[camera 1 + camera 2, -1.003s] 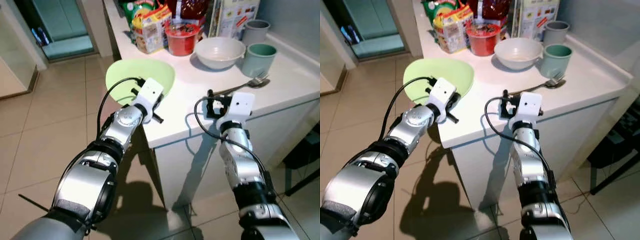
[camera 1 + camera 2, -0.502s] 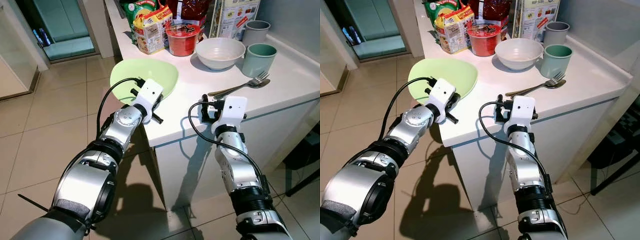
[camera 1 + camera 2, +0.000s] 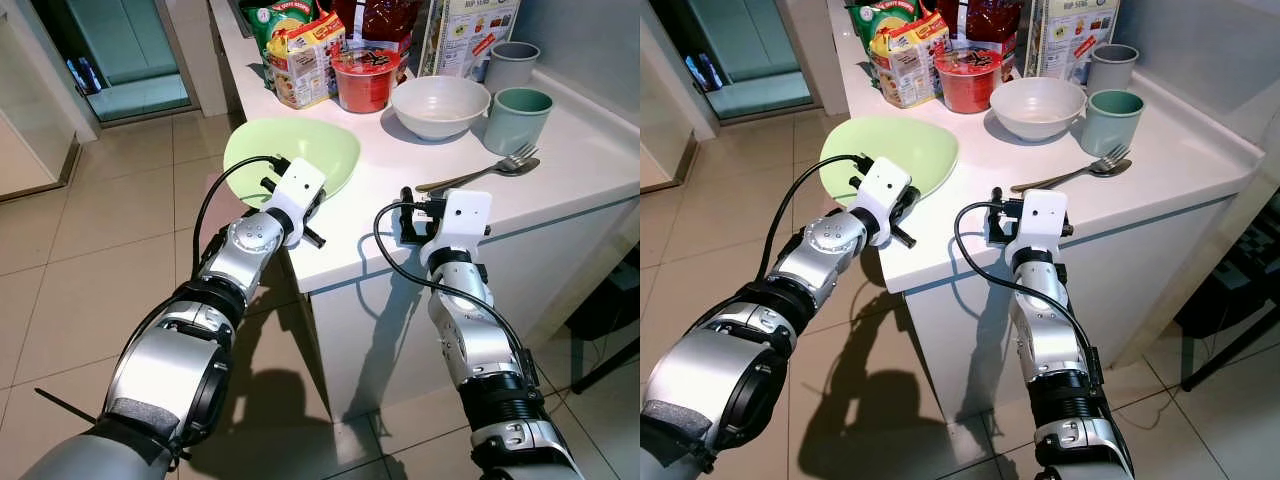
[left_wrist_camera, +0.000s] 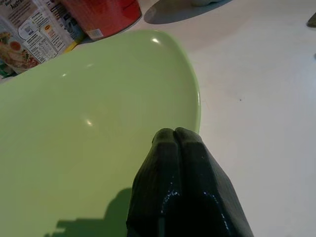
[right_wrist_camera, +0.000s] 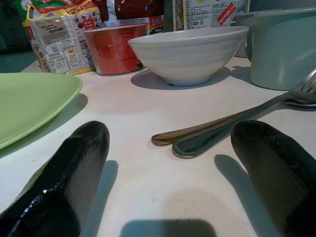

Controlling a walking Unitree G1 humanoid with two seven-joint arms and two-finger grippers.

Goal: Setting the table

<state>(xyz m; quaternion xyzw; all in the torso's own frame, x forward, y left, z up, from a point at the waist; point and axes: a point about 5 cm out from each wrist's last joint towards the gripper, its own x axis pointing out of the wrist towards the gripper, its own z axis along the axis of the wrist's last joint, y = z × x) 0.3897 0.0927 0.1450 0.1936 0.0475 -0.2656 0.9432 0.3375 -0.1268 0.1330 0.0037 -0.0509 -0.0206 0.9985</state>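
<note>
Right now we're at the corner of the white table (image 3: 560, 160) w/ both arms up. Our left gripper (image 4: 175, 136) has its fingers shut and empty over the near rim of the pale green round plate (image 3: 290, 160); the plate sits at the table's left edge, part of it overhanging the floor. Our right gripper (image 5: 170, 163) hovers low over the table's front edge, fingers spread wide and empty, aimed at the handles of the metal fork and spoon (image 5: 232, 126) lying side by side just ahead.

Behind them: a white ribbed bowl (image 3: 440, 103), a teal mug (image 3: 518, 118), a grey cup (image 3: 511, 62), a red tub (image 3: 365, 75) and snack packets (image 3: 305, 55) at the back.

Judging by this, the step in hand is getting the plate fully onto the table as a place setting, cutlery next. To do it well:
- keep the plate level, slide it inward rather than lift, since it is not gripped and could slip;
- stop short of the red tub and bowl, leaving bare table to the plate's right for the cutlery;
- move the hand away only once no part overhangs;
- for the cutlery, approx. centre the right fingers across both handles, low and flat, as thin metal on a hard top tends to skid.
</note>
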